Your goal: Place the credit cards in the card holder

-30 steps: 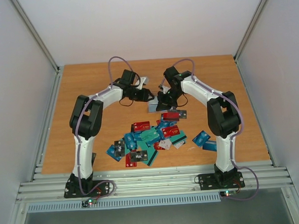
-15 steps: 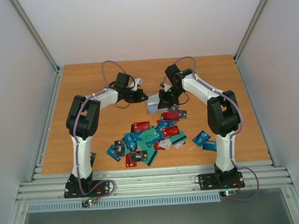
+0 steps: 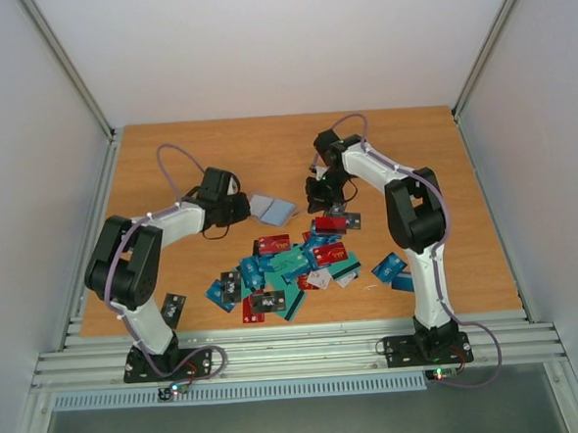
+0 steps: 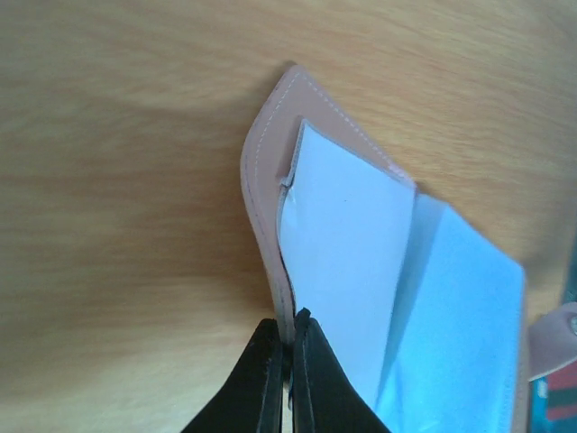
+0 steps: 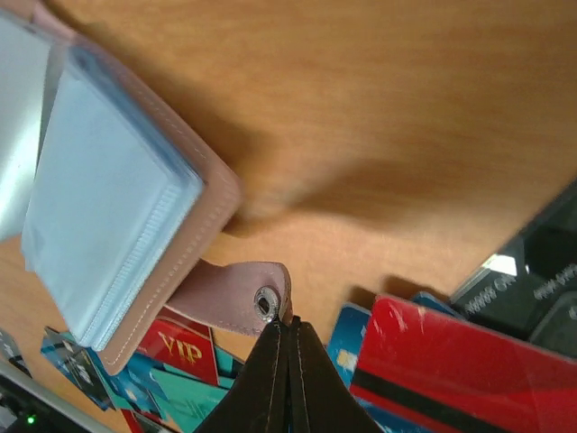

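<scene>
Card holder (image 3: 272, 210), long axis roughly left-right; left end effector (image 4: 288, 332) pinches it; right end effector (image 5: 288, 330) closed.

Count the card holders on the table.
1: the card holder lies open beyond the credit cards, the left tool pinching its edge. Another could hide beneath the cards.

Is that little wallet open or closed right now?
Open: the card holder is spread, its pale blue pockets showing and its snap strap unfastened.
</scene>
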Robot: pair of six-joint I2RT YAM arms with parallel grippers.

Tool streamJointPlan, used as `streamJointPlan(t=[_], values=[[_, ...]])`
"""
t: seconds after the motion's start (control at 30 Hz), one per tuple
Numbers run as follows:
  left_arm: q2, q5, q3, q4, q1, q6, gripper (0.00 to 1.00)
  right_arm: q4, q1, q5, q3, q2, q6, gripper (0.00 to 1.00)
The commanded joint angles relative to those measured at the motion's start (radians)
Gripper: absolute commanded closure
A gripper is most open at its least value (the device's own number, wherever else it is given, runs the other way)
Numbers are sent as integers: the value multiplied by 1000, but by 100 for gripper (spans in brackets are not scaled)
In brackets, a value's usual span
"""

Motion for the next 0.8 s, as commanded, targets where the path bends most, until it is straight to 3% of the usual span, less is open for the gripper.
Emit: streamJointPlan(t=[0.0, 0.13, 0.27, 0.4, 0.57, 0.77], values=[[-65, -182, -89, 45, 1, -151, 99, -15, -15, 62, 88, 40, 6, 99], [-55, -190, -139, 80, -1, -245, 99, -17, -14, 16, 89, 36, 11, 95], [-56, -208, -182, 111, -6, -344, 98, -27, -14, -38, 14, -40, -21, 75], [-83, -264, -214, 116, -24, -381, 97, -49, -14, -56, -29, -127, -17, 62], [-97, -315, -225, 106, -50, -444, 97, 17, 11, -155, -67, -221, 102, 61], [-92, -332, -202, 59, -71, -543, 96, 104, 103, -213, -31, -174, 219, 62]])
